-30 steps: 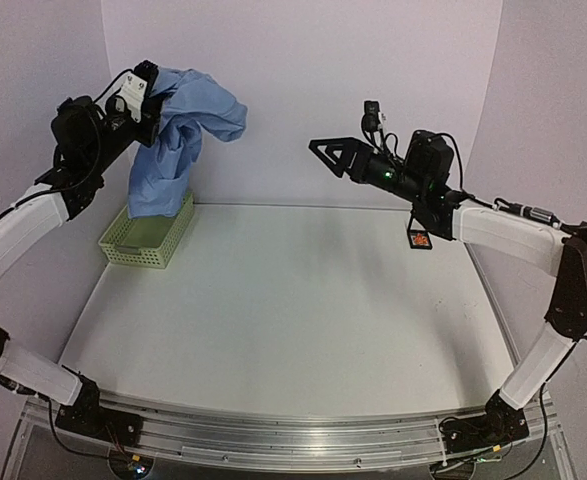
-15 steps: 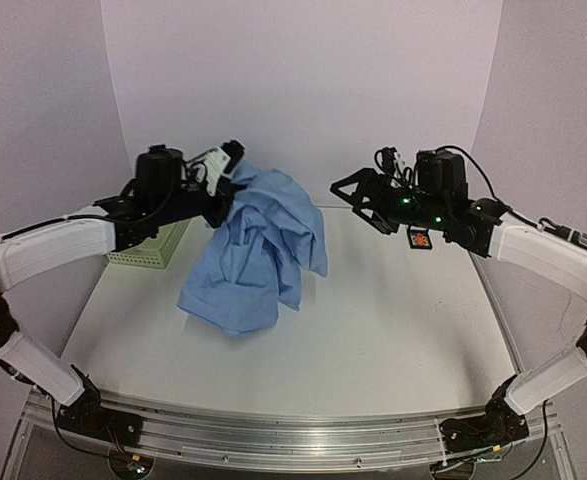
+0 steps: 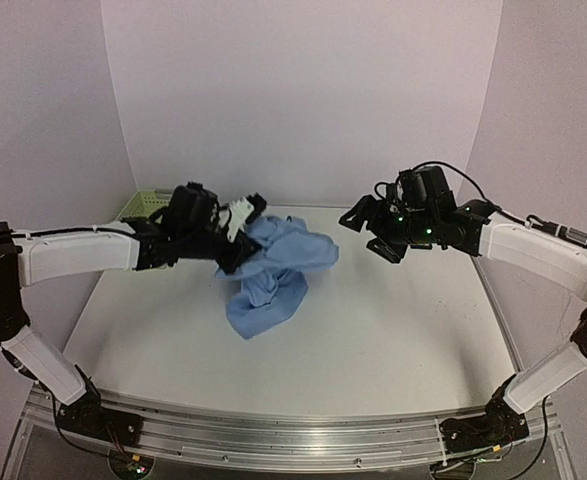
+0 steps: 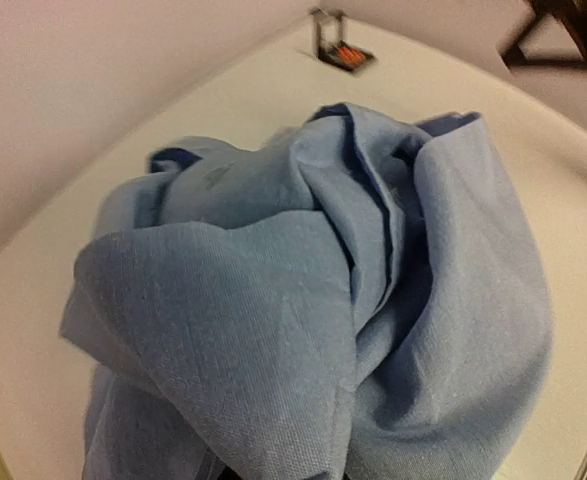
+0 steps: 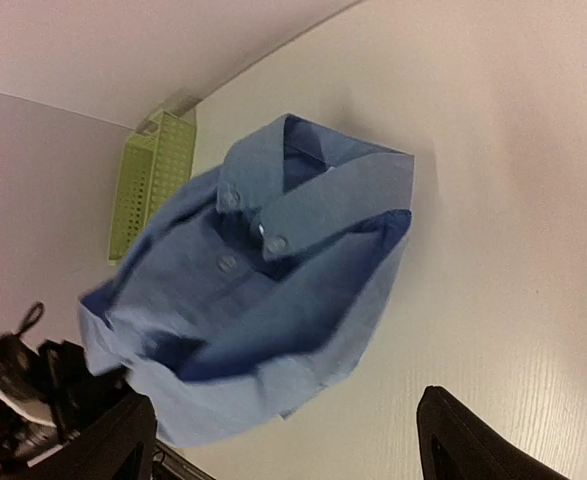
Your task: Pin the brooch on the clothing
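Item one: the clothing [image 3: 273, 268], a light blue collared shirt. We find it bunched, its upper folds gathered at the left gripper [image 3: 245, 222], which is clamped tight on the fabric, and its lower part resting on the white table [image 3: 373, 340].

Item two: the right gripper [image 3: 369, 232], spread wide with nothing between its fingers [image 5: 463, 440].

Item three: the brooch [image 4: 346, 56], orange, lying in a small black box [image 4: 328, 35] near the table's far edge, well apart from the clothing.

Item four: a pale green basket [image 5: 153, 180] by the back wall.
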Robot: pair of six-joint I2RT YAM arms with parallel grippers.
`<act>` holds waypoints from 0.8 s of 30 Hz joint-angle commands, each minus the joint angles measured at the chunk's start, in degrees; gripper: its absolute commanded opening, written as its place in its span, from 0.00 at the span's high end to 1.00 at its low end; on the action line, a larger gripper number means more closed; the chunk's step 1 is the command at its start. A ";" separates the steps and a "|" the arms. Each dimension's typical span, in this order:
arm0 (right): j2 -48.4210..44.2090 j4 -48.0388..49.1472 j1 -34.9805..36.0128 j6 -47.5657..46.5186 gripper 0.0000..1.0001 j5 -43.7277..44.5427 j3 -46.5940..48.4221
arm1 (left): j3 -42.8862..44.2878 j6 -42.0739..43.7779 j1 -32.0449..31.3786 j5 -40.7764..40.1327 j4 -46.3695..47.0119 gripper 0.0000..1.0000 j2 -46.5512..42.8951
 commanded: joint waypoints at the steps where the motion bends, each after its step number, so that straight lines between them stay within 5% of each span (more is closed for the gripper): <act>1: -0.77 -1.61 -0.08 4.87 0.10 -1.73 -6.55 | -13.61 6.13 -5.34 9.34 -5.69 0.75 2.73; 3: -2.38 -1.66 -0.08 5.23 0.10 -1.14 -9.22 | -14.47 7.87 -5.42 11.10 -7.50 0.29 1.21; 5: -3.68 -1.70 -0.07 5.12 0.11 0.17 -11.53 | -14.32 10.49 -4.95 14.25 -10.03 0.04 -2.92; 6: -4.08 -1.74 -0.08 4.80 0.11 0.48 -12.12 | -14.21 11.79 -4.31 15.83 -11.15 0.01 -5.70; 14: 2.36 -1.69 -0.06 -3.19 0.22 -2.99 -12.27 | 0.07 13.85 6.63 38.93 -23.99 0.00 -11.64; 17: 5.90 -1.69 -0.06 -4.93 0.33 -3.48 -11.10 | 8.64 7.57 8.32 35.83 -22.13 0.05 -5.24; 21: 10.40 -1.32 -0.07 -2.83 0.43 -2.84 -11.13 | 26.00 1.08 8.40 23.53 -26.25 0.41 9.23; 24: 14.33 -0.90 -0.07 -3.34 0.44 -2.11 -9.60 | 37.29 1.44 8.37 20.33 -33.12 0.43 19.85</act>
